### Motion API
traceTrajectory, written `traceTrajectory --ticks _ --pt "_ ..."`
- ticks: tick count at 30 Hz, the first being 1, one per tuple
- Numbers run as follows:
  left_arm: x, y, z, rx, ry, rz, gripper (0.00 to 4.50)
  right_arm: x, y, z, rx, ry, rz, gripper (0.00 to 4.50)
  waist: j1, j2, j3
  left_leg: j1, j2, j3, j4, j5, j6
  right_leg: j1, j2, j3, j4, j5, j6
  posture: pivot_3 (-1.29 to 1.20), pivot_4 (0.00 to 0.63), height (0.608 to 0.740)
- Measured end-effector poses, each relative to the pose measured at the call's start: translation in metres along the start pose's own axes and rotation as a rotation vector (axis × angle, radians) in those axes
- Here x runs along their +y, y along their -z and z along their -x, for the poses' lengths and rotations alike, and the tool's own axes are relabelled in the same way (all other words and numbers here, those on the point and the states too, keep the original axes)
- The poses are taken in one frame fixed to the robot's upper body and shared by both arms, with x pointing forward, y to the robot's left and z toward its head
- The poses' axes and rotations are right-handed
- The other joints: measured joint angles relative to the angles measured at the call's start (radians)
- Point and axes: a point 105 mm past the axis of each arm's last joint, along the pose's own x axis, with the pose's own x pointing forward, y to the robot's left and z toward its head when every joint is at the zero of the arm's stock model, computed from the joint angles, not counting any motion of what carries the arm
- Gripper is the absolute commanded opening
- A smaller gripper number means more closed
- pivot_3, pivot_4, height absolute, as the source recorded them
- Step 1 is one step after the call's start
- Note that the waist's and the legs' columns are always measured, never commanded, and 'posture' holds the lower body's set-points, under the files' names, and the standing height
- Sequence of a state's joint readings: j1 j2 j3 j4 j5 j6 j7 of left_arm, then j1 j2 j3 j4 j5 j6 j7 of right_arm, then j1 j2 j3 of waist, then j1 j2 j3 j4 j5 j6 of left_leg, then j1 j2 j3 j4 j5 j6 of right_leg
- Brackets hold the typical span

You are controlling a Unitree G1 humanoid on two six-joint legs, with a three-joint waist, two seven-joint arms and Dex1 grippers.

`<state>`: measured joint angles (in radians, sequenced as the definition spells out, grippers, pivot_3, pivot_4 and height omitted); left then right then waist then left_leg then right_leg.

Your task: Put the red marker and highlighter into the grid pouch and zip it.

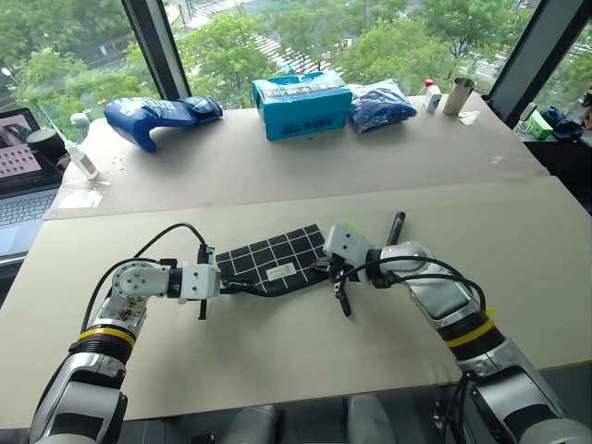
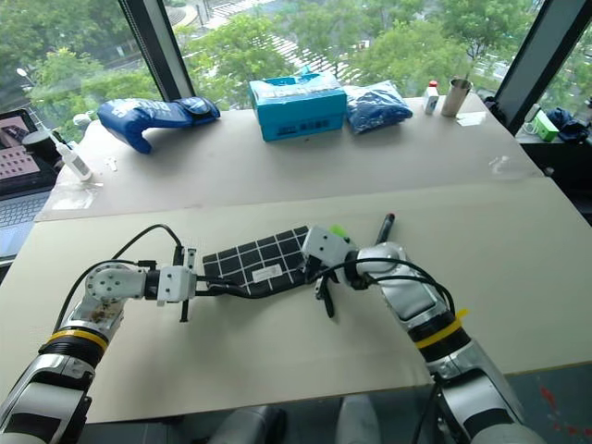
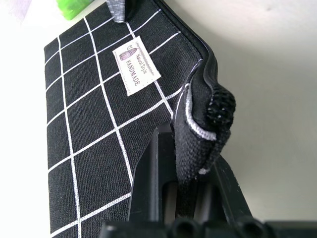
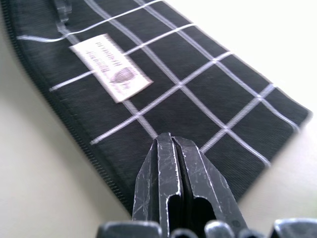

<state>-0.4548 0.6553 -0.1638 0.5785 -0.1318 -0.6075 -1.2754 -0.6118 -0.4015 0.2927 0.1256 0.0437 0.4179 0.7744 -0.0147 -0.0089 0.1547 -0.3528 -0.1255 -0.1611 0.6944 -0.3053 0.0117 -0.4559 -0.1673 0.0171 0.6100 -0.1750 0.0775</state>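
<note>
Two arms meet over a wide pale bench (image 1: 277, 370), and between them lies the grid pouch (image 1: 273, 257), flat on the bench just in front of you, its white label facing up.

Your left hand (image 3: 190, 163) has its fingers pinched together on the black fabric at the pouch's near left corner, where it bunches up in the left wrist view. Your right hand (image 4: 173, 178) has its fingers pressed together with nothing between them, tips moving over the pouch's right part, in from the zipper line; whether they touch the fabric is hard to tell.

The red marker (image 1: 396, 227) lies on the bench just beyond your right wrist, near the pouch's right end and outside it; mostly its dark end shows. The highlighter (image 1: 348, 227) shows as a small green patch at the pouch's far right corner, partly hidden by your right wrist, and it too appears to be outside.

By my reading, the task is at an early stage: the pouch is held by its left corner, neither pen is in yet, and the zipping is still to do. I cannot tell whether the zipper is open.
</note>
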Motion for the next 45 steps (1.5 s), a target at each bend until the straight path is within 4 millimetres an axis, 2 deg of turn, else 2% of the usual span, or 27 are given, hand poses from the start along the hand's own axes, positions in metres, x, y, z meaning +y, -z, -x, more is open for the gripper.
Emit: traceTrajectory --ticks 2,4,7,12,15,18,22,26,30,37,40,45 --pt "0.001 -0.001 0.000 -0.005 -0.013 0.038 0.00 -0.029 -0.014 0.008 -0.056 0.122 -0.038 1.50 -0.003 0.000 0.000 -0.001 0.000 0.000 0.000 0.000 0.000 -0.001 0.001 0.001 0.001 0.001 0.000 0.00 0.150 0.740" --pt "0.000 -0.001 0.000 -0.007 -0.037 0.083 0.00 -0.056 -0.031 0.025 -0.116 0.219 -0.068 2.22 -0.003 0.000 0.000 -0.001 0.000 0.000 0.000 0.000 0.000 -0.001 0.001 0.000 0.001 0.002 0.000 0.00 0.150 0.740" --pt "0.003 0.000 0.003 -0.002 -0.085 0.134 0.00 -0.071 -0.035 0.047 -0.149 0.266 -0.135 3.21 -0.003 0.000 0.000 -0.001 0.001 0.000 -0.001 0.000 0.000 -0.001 0.002 0.000 0.000 0.002 0.000 0.00 0.150 0.740" --pt "0.011 0.000 0.014 -0.006 -0.197 0.237 0.00 -0.087 -0.025 0.091 -0.133 0.290 -0.249 3.21 -0.004 0.000 0.000 -0.001 0.001 0.000 -0.001 -0.001 0.000 -0.001 0.002 0.000 0.000 0.002 0.000 0.00 0.150 0.740" --pt "0.016 -0.003 0.018 -0.017 -0.237 0.261 0.00 -0.086 -0.022 0.102 -0.124 0.284 -0.260 3.21 -0.007 0.000 0.000 -0.001 0.002 0.002 -0.001 -0.002 0.000 -0.002 0.002 0.000 0.000 0.002 0.000 0.00 0.150 0.740" --pt "0.025 -0.005 0.024 -0.029 -0.297 0.292 0.00 -0.074 -0.017 0.108 -0.094 0.229 -0.239 3.21 -0.006 0.000 0.000 -0.001 0.002 0.003 0.000 -0.002 0.000 -0.002 0.002 0.000 0.000 0.002 0.000 0.00 0.150 0.740" --pt "0.034 -0.006 0.027 -0.054 -0.366 0.340 0.00 -0.034 -0.008 0.096 -0.037 0.062 -0.181 3.21 -0.006 0.000 0.000 -0.001 0.002 0.004 0.001 -0.003 0.000 -0.002 0.001 0.000 0.000 0.002 0.000 0.00 0.150 0.740" --pt "0.037 -0.009 0.025 -0.067 -0.384 0.352 0.00 -0.017 -0.001 0.077 0.012 0.008 -0.132 3.21 -0.004 -0.001 0.000 -0.001 0.002 0.005 0.001 -0.003 0.000 -0.002 0.001 0.001 -0.001 0.002 0.000 0.00 0.150 0.740" --pt "0.038 -0.014 0.021 -0.093 -0.386 0.352 0.00 -0.023 0.005 0.043 0.062 0.077 -0.121 3.21 -0.005 -0.001 0.000 0.000 0.002 0.006 0.001 -0.003 -0.001 -0.003 0.001 0.001 -0.001 0.003 -0.001 0.00 0.150 0.740" --pt "0.038 -0.019 0.018 -0.119 -0.388 0.364 0.00 -0.053 -0.012 0.015 0.062 0.206 -0.048 3.21 -0.005 -0.001 0.000 -0.001 0.002 0.005 0.001 -0.003 -0.001 -0.003 0.001 0.000 -0.001 0.003 -0.001 0.00 0.150 0.740" --pt "0.038 -0.021 0.017 -0.123 -0.389 0.359 0.00 -0.054 -0.013 0.008 0.058 0.205 -0.055 3.21 -0.006 -0.001 0.000 -0.001 0.002 0.005 0.001 -0.003 -0.001 -0.003 0.001 0.000 -0.001 0.003 -0.001 0.00 0.150 0.740" --pt "0.037 -0.022 0.016 -0.129 -0.392 0.357 0.00 -0.045 -0.013 -0.003 0.051 0.163 -0.078 3.21 -0.008 -0.001 0.000 -0.001 0.002 0.005 0.001 -0.003 -0.001 -0.003 0.001 0.000 0.000 0.003 -0.001 0.00 0.150 0.740"
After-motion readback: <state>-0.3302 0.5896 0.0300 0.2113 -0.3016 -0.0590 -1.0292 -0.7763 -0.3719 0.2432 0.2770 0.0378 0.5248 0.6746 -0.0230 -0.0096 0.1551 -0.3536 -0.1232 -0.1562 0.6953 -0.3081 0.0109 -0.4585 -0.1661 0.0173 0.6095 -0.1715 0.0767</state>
